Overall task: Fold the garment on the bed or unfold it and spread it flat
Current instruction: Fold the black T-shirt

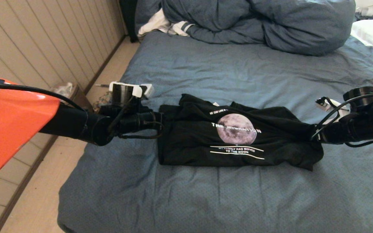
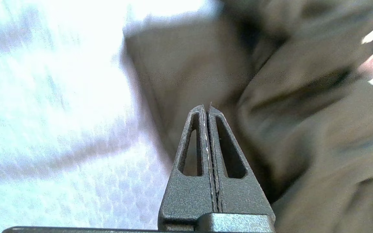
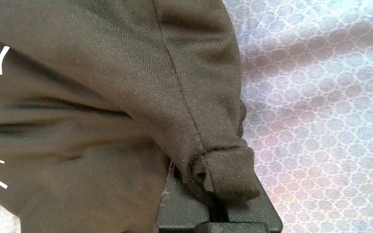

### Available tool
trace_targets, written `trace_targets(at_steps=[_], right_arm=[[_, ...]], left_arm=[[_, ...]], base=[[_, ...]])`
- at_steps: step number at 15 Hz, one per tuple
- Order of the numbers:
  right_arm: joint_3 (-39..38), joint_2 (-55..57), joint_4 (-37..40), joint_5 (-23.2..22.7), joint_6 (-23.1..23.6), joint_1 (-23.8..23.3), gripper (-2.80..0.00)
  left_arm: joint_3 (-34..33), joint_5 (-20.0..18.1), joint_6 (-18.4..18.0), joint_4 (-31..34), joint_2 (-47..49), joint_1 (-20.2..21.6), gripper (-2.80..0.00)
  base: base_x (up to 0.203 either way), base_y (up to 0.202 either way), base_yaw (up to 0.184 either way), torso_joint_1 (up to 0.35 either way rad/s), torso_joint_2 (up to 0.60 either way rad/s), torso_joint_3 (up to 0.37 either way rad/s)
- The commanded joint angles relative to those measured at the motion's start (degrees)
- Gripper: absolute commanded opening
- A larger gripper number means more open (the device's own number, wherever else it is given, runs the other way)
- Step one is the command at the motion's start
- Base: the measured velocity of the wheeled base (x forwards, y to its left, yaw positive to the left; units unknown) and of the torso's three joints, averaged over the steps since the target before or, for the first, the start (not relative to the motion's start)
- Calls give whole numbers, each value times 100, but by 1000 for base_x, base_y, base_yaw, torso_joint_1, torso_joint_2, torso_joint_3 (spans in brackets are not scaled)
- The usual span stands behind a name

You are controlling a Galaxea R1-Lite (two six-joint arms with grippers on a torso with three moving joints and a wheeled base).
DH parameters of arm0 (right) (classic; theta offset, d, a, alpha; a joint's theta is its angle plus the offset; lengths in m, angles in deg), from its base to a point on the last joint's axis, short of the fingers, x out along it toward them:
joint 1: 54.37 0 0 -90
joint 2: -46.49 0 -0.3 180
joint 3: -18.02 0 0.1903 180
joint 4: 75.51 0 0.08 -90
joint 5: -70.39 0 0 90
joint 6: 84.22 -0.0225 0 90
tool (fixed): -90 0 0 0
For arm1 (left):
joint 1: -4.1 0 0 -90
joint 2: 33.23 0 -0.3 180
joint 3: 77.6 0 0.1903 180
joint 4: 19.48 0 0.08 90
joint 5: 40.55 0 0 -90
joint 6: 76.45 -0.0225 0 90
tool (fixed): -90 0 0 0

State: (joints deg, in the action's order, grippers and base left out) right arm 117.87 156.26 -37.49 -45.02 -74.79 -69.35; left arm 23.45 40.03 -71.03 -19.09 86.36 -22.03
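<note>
Both end effectors flank the garment (image 1: 225, 136): right end effector (image 3: 219, 194) pinches its hem, left end effector (image 2: 208, 111) closed, seemingly empty.

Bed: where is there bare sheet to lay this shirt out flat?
Bare sheet of the bed lies between the garment and the near edge, and between it and the duvet. Crowded at both shirt ends: left gripper shut and empty, right gripper pinching fabric.

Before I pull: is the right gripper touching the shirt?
Touching: the right wrist view shows the right gripper shut on a bunched hem of the shirt.
</note>
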Motion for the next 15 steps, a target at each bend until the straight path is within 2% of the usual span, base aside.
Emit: trace_targets(at_steps=[1,4,8,12,15], right_arm=[[-28,9,11,-26,-1,51,-280],[-41,0,11,-35,-9,155,-280],[-55,-7,18,-32,-31,408,-280],[-55,17,11,-26,-28,461,-280],[-55,67,11,-26,-25,461,-280]], left_arm=[[270,2,15,10,-151,-2,-280],[1182,25,148,519,-42,-66,-280],[2572,44,455,1247,863,-522,-280],[2927,55,573,1419,1122,-1118,-280],[2996,72,559,1437,1152,-1237,-280]], base=[[0,0,0,0,0,0],[0,0,0,0,0,0],[0,0,0,0,0,0],[0,0,0,0,0,0],[0,0,0,0,0,0]])
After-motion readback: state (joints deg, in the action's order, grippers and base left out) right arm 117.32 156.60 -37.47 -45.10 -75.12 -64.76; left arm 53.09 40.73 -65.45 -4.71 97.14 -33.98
